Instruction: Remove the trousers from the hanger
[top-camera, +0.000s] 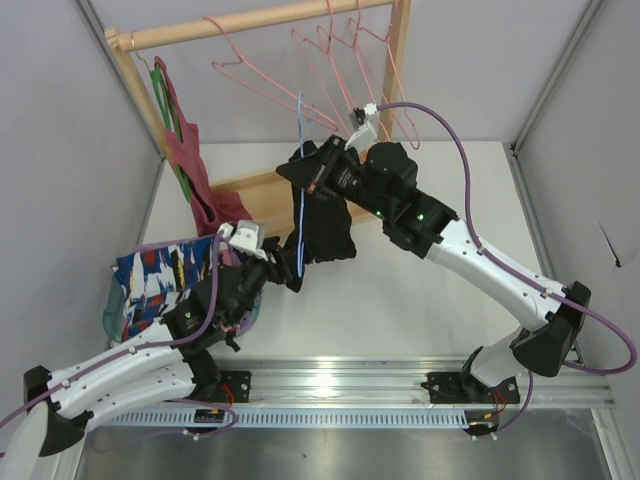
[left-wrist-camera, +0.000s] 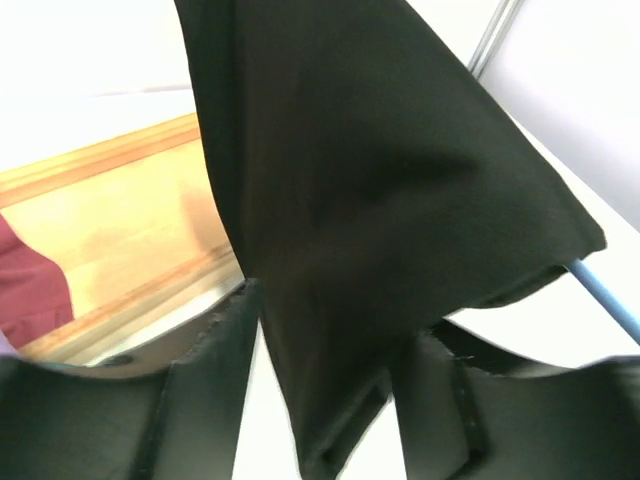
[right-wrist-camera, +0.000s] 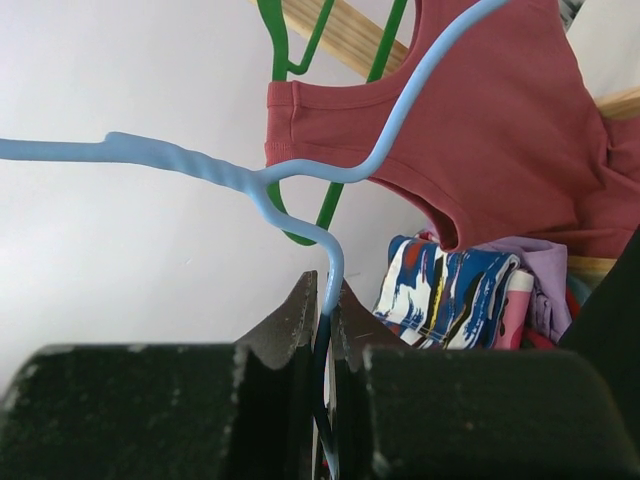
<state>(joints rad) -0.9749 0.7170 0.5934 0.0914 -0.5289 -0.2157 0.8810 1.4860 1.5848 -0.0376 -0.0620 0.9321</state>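
Observation:
The black trousers (top-camera: 325, 225) hang in mid-air over the table on the light-blue wire hanger (top-camera: 300, 120). My right gripper (top-camera: 318, 172) is shut on the hanger's wire; in the right wrist view the wire (right-wrist-camera: 250, 180) runs down between the closed jaws (right-wrist-camera: 326, 292). My left gripper (top-camera: 292, 262) is at the trousers' lower left edge. In the left wrist view its jaws (left-wrist-camera: 335, 320) stand open, with a fold of the trousers (left-wrist-camera: 380, 180) hanging between them and gaps on both sides. A bit of the hanger (left-wrist-camera: 605, 295) shows at the right.
A wooden rack (top-camera: 250, 20) at the back carries several pink wire hangers (top-camera: 330, 60). A dark red garment (top-camera: 190, 150) on a green hanger (right-wrist-camera: 290, 40) hangs at the left. A blue patterned cloth (top-camera: 155, 275) lies on a pile beside my left arm.

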